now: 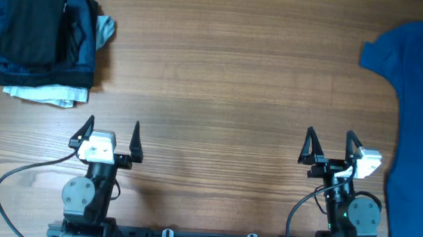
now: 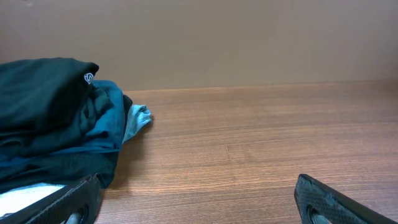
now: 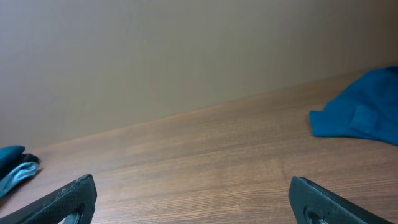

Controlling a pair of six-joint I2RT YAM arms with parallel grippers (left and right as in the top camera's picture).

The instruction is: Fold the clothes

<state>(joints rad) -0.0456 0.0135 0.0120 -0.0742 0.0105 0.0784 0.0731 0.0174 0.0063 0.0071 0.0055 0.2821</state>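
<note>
At the far left corner of the bench (image 1: 237, 83): a folded stack of clothes (image 1: 45, 39), black on top, perhaps white lowest. Along the right edge: a royal-blue shirt (image 1: 422, 127), lying loose. Near the front edge, well apart: left end effector (image 1: 112, 126) and right end effector (image 1: 331, 137), both wide, gripping nothing, level over wood.

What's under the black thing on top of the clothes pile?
A blue-green garment pokes out beneath the black garment, with white cloth at the very bottom. How many pieces lie between is covered.
</note>
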